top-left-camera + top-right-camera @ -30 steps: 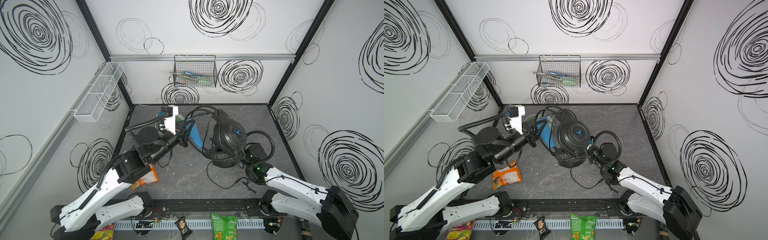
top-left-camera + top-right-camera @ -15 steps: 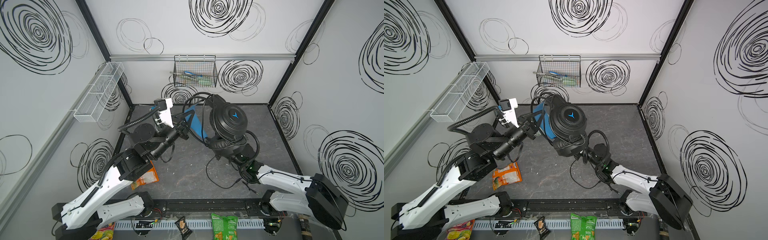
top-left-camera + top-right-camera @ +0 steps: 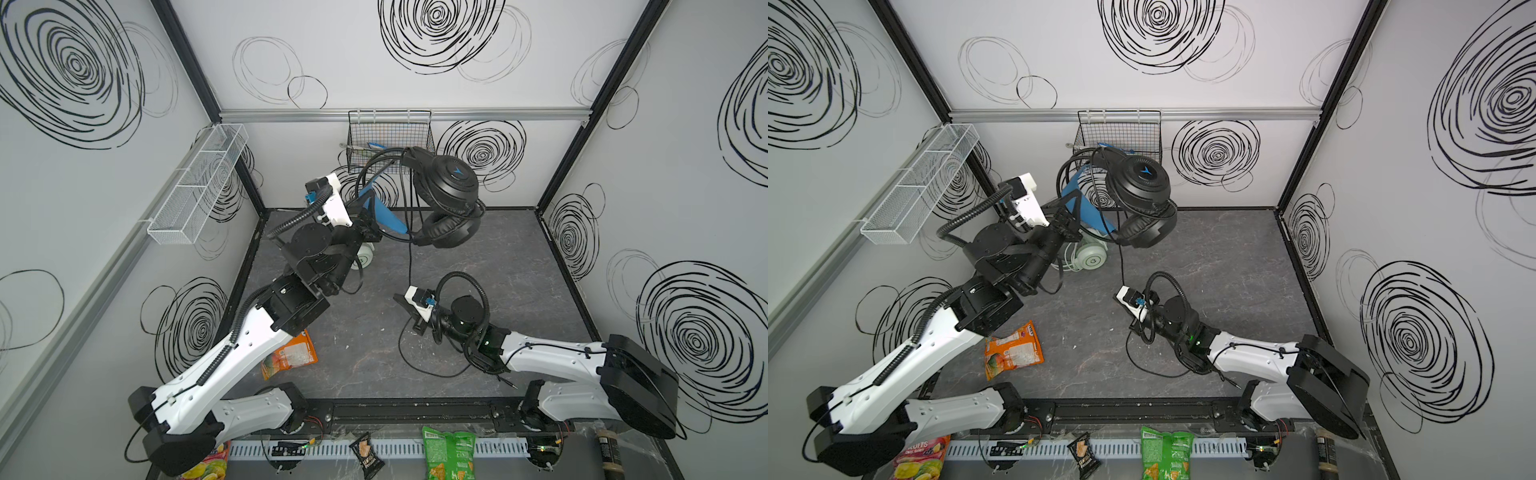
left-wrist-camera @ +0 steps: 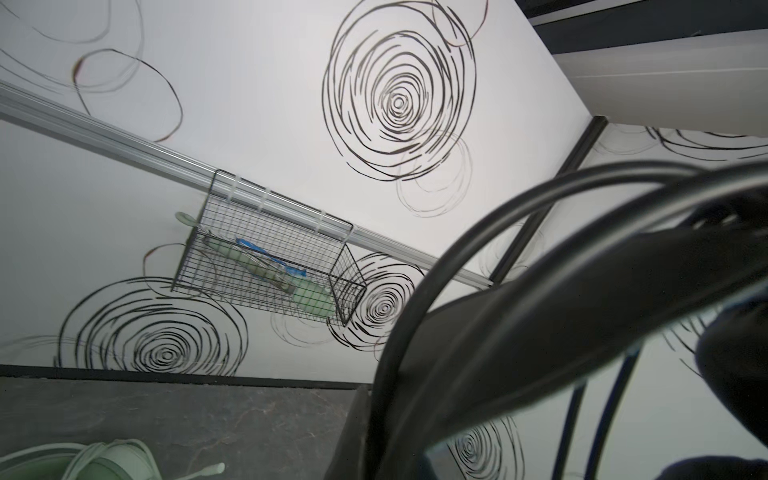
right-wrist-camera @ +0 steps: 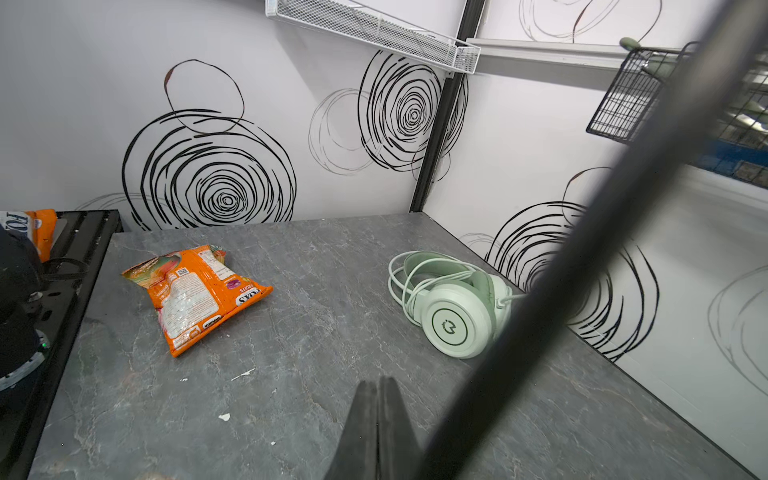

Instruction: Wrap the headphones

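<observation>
Mint-green headset lies on table near back-left corner, white cable looped at headband. Left gripper clamps blue-lined headband of black headset, held above table. Black cable hangs down. Right gripper pinched together, empty, cable just beside.

Your cell, counted: two headsets, one black headset and one mint-green headset. You are working with two arms, the left arm and the right arm. The worktop carries one orange snack bag. Along the front edge you have three more packets, a green bag, a small dark packet and a fruit-print packet, plus one dark bottle. The walls hold one black wire basket and one white mesh shelf.
</observation>
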`<state>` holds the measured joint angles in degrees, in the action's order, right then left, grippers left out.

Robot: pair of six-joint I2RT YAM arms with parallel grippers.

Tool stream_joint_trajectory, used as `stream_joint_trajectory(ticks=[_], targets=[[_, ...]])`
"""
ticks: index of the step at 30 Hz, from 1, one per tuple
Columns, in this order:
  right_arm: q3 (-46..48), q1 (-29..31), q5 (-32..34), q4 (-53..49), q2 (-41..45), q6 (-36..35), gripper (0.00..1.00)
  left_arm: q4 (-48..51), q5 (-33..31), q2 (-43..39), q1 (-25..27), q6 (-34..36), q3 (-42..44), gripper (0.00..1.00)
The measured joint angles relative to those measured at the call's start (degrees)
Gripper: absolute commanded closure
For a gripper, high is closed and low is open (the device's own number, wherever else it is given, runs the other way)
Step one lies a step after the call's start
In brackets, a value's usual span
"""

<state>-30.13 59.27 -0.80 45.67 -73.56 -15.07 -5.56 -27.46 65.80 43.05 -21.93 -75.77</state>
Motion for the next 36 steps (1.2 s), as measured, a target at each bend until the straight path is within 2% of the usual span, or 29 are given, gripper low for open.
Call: stream_joint_trajectory(ticks=[5, 12, 16, 21, 27, 36], targets=[[-1.95, 2.95, 4.04, -5.03, 0.42, -2.19, 1.0, -5.49, -10.14, 5.29, 0.04, 12.74, 0.09, 1.0], [-4.46, 7.76, 10.23, -14.43, 5.4, -7.21, 1.0, -17.59, -20.28, 9.05, 1.27, 35.82, 4.94, 1.0], [-5.46, 10.03, 12.9, -18.23, 10.47, -10.62, 1.0, -26.62, -23.34, 10.54, 2.16, 48.59, 8.98, 1.0], [-8.7, 11.15, 15.58, -24.17, 15.85, -14.73, 0.98, -32.54, -24.94, 11.3, 3.76, 59.41, 13.68, 1.0], [-16.24, 11.26, 21.11, -33.2, 17.44, -20.5, 0.97, -30.1, -24.92, 10.62, 6.82, 62.55, 17.03, 1.0], [-19.3, 11.23, 27.98, -42.69, 19.04, -27.58, 0.9, -12.94, -22.08, 2.99, 7.96, 57.48, 20.11, 1.0]])
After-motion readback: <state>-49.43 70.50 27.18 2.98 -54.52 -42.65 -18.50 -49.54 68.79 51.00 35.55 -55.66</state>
